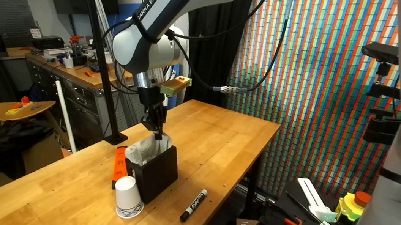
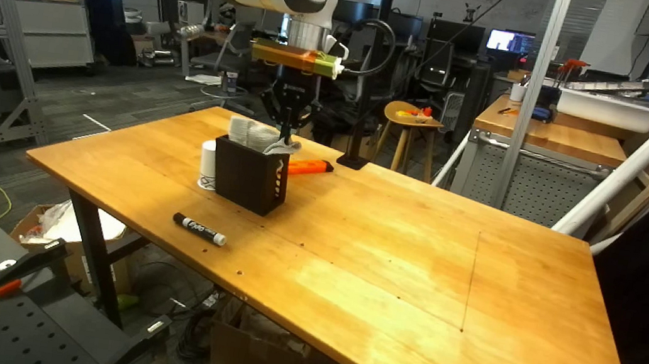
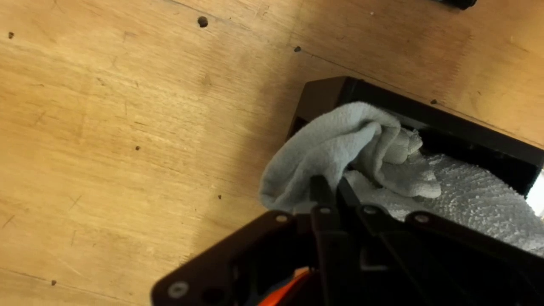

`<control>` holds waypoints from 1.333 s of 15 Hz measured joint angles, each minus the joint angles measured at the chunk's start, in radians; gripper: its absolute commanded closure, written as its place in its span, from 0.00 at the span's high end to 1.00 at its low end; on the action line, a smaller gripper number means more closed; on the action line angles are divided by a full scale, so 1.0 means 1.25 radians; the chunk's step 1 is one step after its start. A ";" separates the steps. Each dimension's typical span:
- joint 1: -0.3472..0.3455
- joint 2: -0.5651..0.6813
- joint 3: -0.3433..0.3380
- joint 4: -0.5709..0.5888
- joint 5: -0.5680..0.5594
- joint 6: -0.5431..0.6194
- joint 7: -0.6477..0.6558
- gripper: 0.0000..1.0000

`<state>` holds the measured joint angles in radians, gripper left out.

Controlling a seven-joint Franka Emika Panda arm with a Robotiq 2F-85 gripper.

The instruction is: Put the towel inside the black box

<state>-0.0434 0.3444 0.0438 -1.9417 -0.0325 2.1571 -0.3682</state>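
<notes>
We see the towel (image 1: 145, 149) in the mouth of the black box (image 1: 159, 175), part of it down between the walls and part bunched above the rim. Its long axis follows the long sides of the box. In the wrist view we find it stretching from near the centre to the lower right, where the edge of the view cuts it off; its folded end curls out past one short wall, and the rough, nubbly length points the opposite way, toward the white cup (image 1: 128, 196).

The gripper (image 3: 332, 182) points straight down over that folded end, its fingers (image 3: 321, 191) close together with the cloth pinched at the tips. We can make out the same contact in both exterior views.

The box stands upright on the desk (image 2: 412, 283), mouth upward. The cup sits upside down just beside it, at the end away from the gripper. A marker pen (image 2: 199, 229) lies near one long side, roughly parallel to it, and an orange tool (image 1: 119, 164) lies on the opposite side of the box.
</notes>
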 measured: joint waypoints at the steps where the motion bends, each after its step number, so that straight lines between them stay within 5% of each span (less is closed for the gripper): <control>1: 0.004 0.000 0.001 0.000 0.000 -0.003 0.001 0.04; 20: 0.100 -0.038 0.010 -0.006 -0.161 -0.010 0.105 0.04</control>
<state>0.0815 0.2975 0.0558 -1.9498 -0.2338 2.1445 -0.2365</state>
